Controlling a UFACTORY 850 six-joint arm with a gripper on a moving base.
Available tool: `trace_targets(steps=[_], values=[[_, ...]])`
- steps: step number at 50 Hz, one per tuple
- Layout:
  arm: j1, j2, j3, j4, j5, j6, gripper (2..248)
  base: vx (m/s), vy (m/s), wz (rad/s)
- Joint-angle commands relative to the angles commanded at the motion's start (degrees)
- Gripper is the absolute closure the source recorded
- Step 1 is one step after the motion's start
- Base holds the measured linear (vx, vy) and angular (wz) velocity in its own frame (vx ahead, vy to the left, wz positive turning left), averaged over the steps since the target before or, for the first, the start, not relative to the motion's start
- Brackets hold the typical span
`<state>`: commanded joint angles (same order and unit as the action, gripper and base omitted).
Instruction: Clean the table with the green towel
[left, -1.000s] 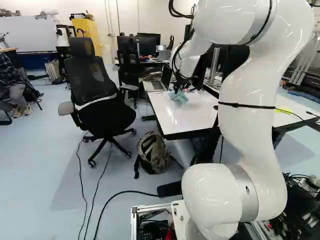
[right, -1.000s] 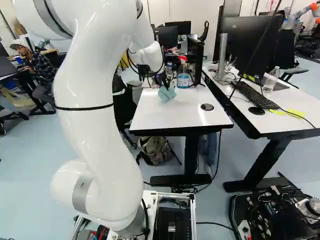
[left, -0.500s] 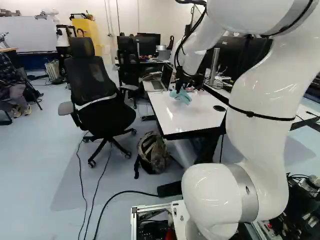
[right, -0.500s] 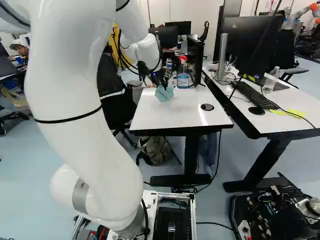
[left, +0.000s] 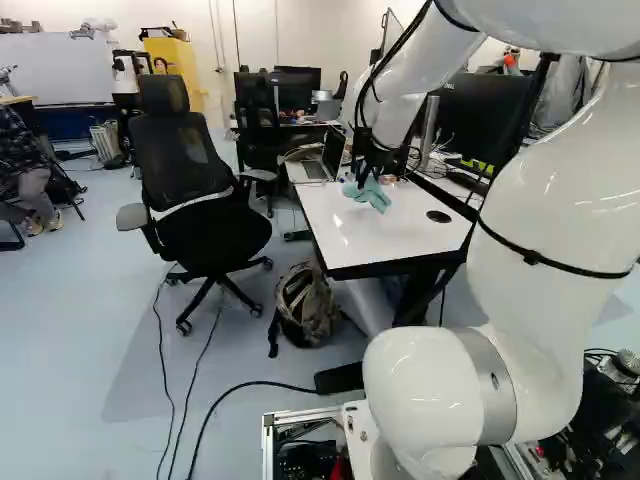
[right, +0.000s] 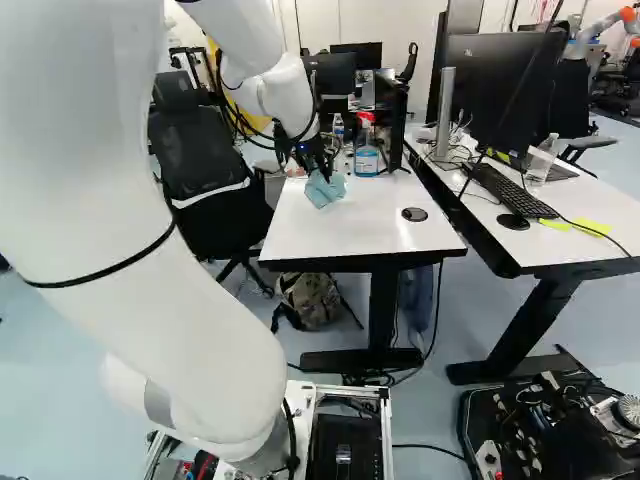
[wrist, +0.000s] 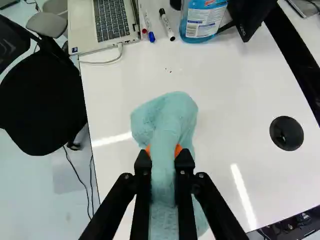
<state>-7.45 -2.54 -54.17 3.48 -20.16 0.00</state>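
Pinching green towel (wrist: 172, 111) in gripper (wrist: 164, 155), could snag white cable (wrist: 105, 62) by overreaching or miss dark specks (wrist: 170, 71) by riding high, though hard to judge underneath.

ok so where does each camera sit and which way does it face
Left base view: behind the arm, to its left, facing ahead and slightly down at the table; arm at right.
Right base view: behind, to its right, same facing; arm at left.
Wrist view: on the wrist, along the gripper; both fingers show, gripping the towel.
The base views share the backpack.
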Motion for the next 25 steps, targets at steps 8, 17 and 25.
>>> trace_targets(steps=[8, 17, 25], values=[[0.0, 0.0, 0.0, 0.0, -0.14, 0.0, 197, 0.0, 0.0, 0.0], [0.07, -0.75, -0.79, 0.0, -0.14, 0.0, 197, 0.0, 0.0, 0.0], [0.24, -2.73, -2.89, 0.0, 0.13, 0.0, 197, 0.0, 0.0, 0.0]])
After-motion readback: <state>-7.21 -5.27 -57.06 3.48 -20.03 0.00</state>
